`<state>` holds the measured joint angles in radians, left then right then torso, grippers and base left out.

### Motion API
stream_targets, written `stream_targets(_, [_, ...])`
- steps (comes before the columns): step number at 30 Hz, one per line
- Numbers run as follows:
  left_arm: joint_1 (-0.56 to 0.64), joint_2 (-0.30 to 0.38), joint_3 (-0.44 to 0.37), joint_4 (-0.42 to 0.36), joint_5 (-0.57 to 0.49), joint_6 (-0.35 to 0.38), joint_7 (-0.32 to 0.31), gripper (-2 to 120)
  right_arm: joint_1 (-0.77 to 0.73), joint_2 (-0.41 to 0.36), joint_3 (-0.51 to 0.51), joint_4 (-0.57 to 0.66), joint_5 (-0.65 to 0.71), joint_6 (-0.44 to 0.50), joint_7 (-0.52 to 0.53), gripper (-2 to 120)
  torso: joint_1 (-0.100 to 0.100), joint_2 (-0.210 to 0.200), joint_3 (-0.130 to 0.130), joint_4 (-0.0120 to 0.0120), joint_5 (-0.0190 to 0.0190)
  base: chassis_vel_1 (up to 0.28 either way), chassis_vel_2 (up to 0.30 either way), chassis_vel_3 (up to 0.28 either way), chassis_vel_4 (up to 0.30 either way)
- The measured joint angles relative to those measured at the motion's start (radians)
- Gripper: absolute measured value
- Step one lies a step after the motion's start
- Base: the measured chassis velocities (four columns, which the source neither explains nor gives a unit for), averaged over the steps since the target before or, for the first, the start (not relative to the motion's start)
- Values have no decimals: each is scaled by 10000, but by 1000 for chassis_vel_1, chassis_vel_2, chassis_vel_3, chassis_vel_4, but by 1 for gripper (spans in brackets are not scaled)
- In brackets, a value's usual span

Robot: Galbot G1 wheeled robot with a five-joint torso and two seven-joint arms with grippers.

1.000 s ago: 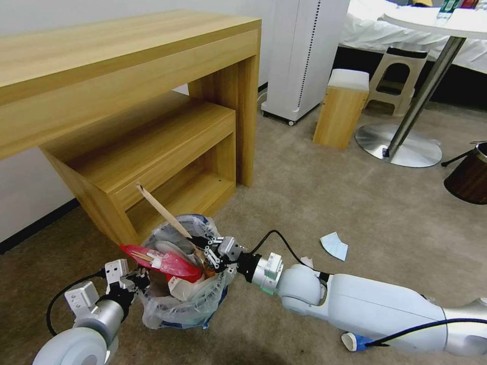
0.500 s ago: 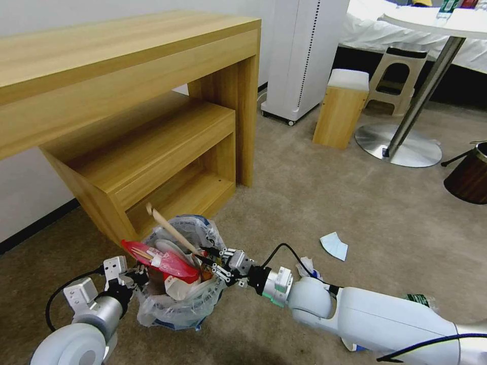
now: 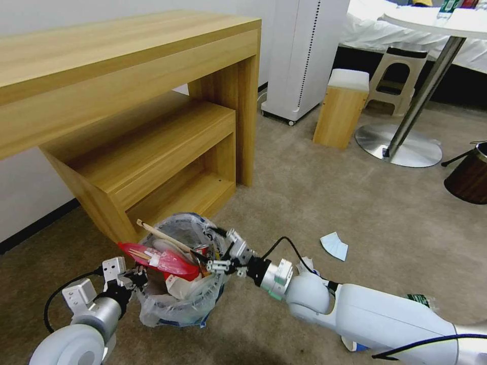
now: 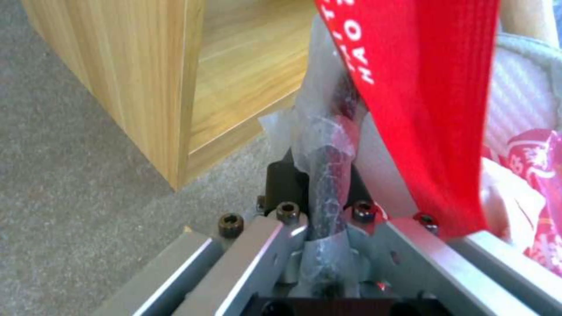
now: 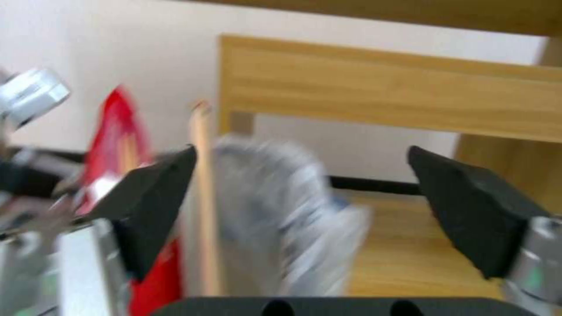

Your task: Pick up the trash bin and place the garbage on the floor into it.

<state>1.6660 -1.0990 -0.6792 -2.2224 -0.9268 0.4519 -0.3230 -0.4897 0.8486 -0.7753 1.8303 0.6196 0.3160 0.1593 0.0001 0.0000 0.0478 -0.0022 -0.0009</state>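
Note:
The trash bin (image 3: pixel 175 304), lined with a crinkled clear bag, hangs just above the carpet in front of the wooden shelf. My left gripper (image 3: pixel 136 279) is shut on its near-left rim; the left wrist view shows the jaws clamped on the bagged rim (image 4: pixel 325 184), next to a red wrapper (image 4: pixel 421 109). Inside the bin lie the red wrapper (image 3: pixel 170 262), crumpled cups and a wooden stick (image 3: pixel 161 235) leaning across the top. My right gripper (image 3: pixel 225 256) stands open at the bin's right rim, holding nothing. Its pads (image 5: pixel 155 202) flank the stick (image 5: pixel 202 197) and bag (image 5: pixel 275 210). Pale blue paper (image 3: pixel 335 246) lies on the carpet.
A wooden desk (image 3: pixel 127 66) with a low shelf (image 3: pixel 152 157) stands right behind the bin. A clear bottle (image 3: pixel 418 300) and white litter (image 3: pixel 308 263) lie by my right arm. A wooden stool (image 3: pixel 341 109), a table base (image 3: pixel 398 147) and a brown bin (image 3: pixel 469 175) stand farther off.
My right gripper has opened and let go of the wooden stick, which dropped from steeply tilted to lying low across the bin. The gripper drew slightly back to the bin's rim.

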Motion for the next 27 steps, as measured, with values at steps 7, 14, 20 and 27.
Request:
stream_targets(7, [35,-30,10,110,96,-52,38,0,-227,-96,701,386,720,-303,700,100,0,0,0,0,1,0,0,0,0])
stream_targets(14, [49,-28,4,213,128,-80,54,0,-644,-206,1885,802,1924,-963,1477,100,-1,0,0,1,2,0,0,0,0])
stream_targets(20, [20,25,-74,335,121,-112,63,0,-1224,-971,3145,1116,3154,-1898,2272,100,0,0,0,-1,2,0,0,0,0])
stream_targets(27, [55,-12,-219,472,192,-203,93,0,-2124,-2247,3902,1525,4284,-2545,2786,100,0,0,0,0,2,0,0,0,0])
